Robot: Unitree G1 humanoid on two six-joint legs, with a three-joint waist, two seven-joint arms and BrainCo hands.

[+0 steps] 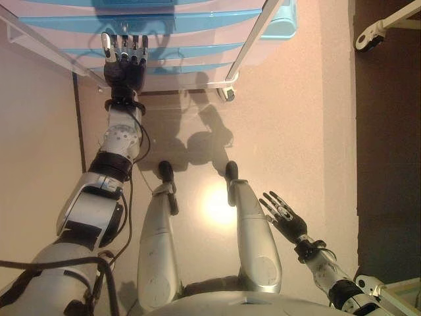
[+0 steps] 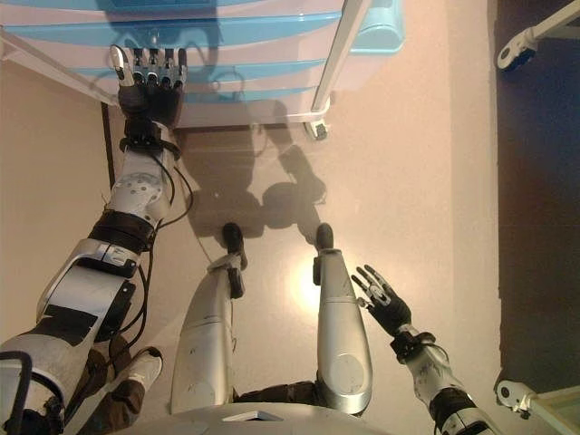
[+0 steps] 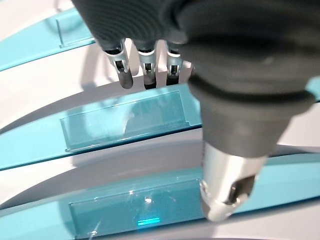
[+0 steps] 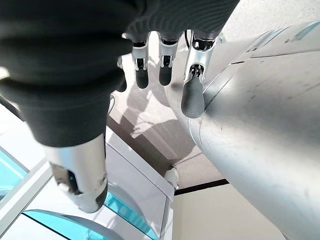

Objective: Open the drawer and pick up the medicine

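A white wheeled drawer unit point(image 1: 197, 36) with several blue-fronted drawers stands ahead of me on the floor; all drawers look closed. My left hand point(image 1: 125, 62) reaches out to the drawer fronts, fingers straight, tips against a blue drawer front point(image 3: 125, 117) with a clear rectangular handle. The hand is open and holds nothing. My right hand point(image 1: 284, 216) hangs low beside my right side, fingers relaxed and spread, empty; it also shows in the right wrist view point(image 4: 165, 60). No medicine is visible.
The unit's white frame post point(image 1: 253, 36) and a caster wheel point(image 1: 227, 94) are at its right front corner. Another white caster point(image 1: 370, 36) shows at the upper right over a dark floor strip. A white frame corner point(image 1: 395, 293) sits at the lower right.
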